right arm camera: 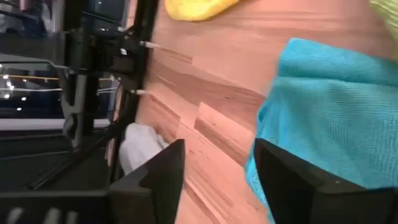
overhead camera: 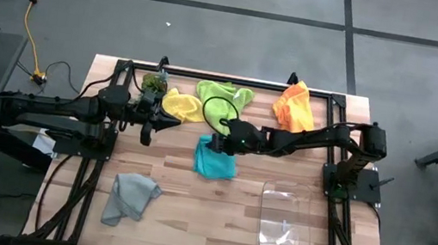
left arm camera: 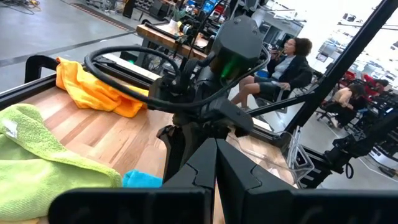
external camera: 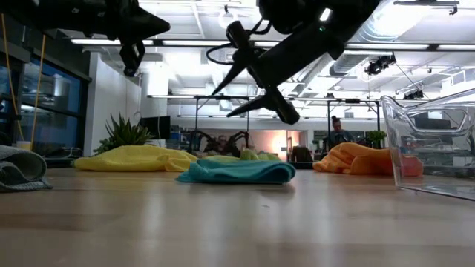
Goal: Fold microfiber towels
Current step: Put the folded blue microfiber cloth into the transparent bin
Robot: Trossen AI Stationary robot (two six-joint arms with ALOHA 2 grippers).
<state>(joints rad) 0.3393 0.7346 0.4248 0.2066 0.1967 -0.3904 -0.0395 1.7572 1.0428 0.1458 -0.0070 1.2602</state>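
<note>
Where visible, no legible writing anywhere.

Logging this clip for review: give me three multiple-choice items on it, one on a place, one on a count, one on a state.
1. Where does the grey towel lie?
A. in the clear bin
B. on the table's near-left part
C. under the orange towel

2. How many towels are on the table?
A. three
B. four
C. five

3. The right pincer is:
A. open above the teal towel
B. shut on the yellow towel
C. inside the bin

Answers: 1 B, the high view shows it alone there. 2 C, yellow, lime, orange, teal and grey. 3 A, its fingers stand apart with nothing between them.
</note>
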